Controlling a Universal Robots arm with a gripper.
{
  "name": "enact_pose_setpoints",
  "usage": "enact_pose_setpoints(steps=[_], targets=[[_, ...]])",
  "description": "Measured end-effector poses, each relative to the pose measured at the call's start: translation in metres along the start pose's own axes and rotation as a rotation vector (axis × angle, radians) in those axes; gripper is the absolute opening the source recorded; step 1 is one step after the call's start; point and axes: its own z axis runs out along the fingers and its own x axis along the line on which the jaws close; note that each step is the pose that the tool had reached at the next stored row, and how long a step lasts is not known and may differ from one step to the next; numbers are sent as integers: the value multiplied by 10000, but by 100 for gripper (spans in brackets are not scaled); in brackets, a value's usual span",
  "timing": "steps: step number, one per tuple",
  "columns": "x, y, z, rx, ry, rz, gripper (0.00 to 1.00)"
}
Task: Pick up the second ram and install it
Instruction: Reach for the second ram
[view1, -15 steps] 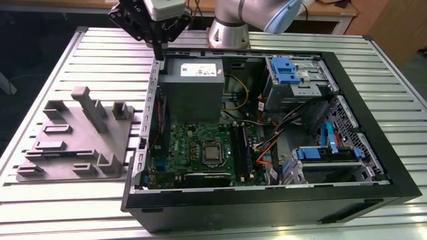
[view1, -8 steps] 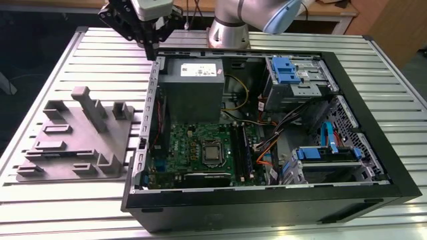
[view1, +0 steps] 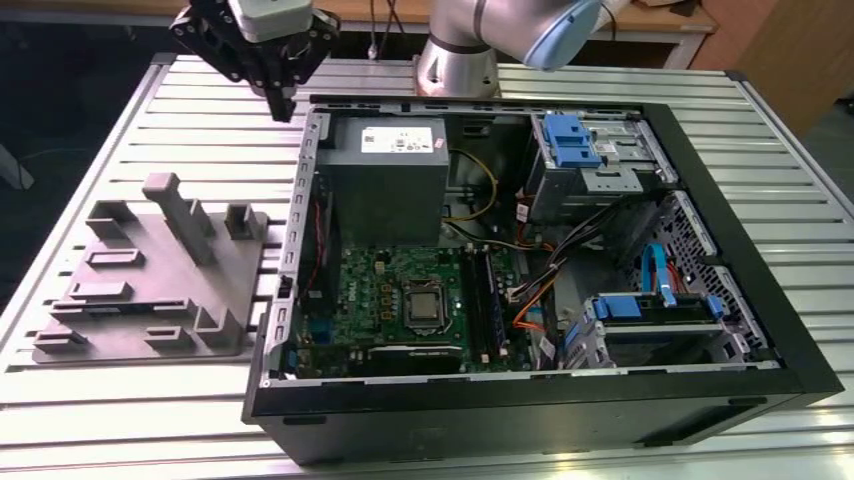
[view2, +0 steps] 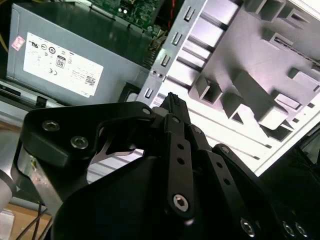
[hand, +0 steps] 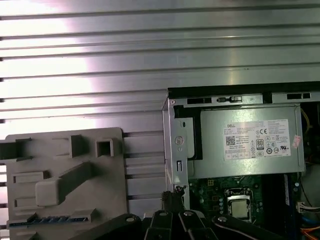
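Observation:
My gripper (view1: 280, 112) hangs above the slatted table, just outside the far corner of the open computer case (view1: 694, 180) on the exterior view's left. Its fingers meet at a narrow tip in both wrist views (view2: 171, 100) (hand: 172, 197), with nothing between them. The second ram (hand: 50, 219) shows as a thin dark strip with bluish marks lying in a slot of the grey moulded tray (hand: 100, 200). That tray (view1: 227, 275) sits on the table beside the case, nearer the camera than my gripper. The black memory sockets (view1: 489, 300) run beside the processor on the green motherboard (view1: 360, 290).
A grey power supply (view1: 387, 170) fills the case's far corner next to my gripper. Drive cages with blue clips (view1: 574, 140) and loose cables (view1: 534, 290) take up the case's other side. The arm's base (view1: 461, 60) stands behind the case. Upright posts (view1: 180, 215) rise from the tray.

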Motion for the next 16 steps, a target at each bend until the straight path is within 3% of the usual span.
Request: enact_pose_setpoints(steps=[16], targets=[[292,-23,1,-2,0,-1,7]])
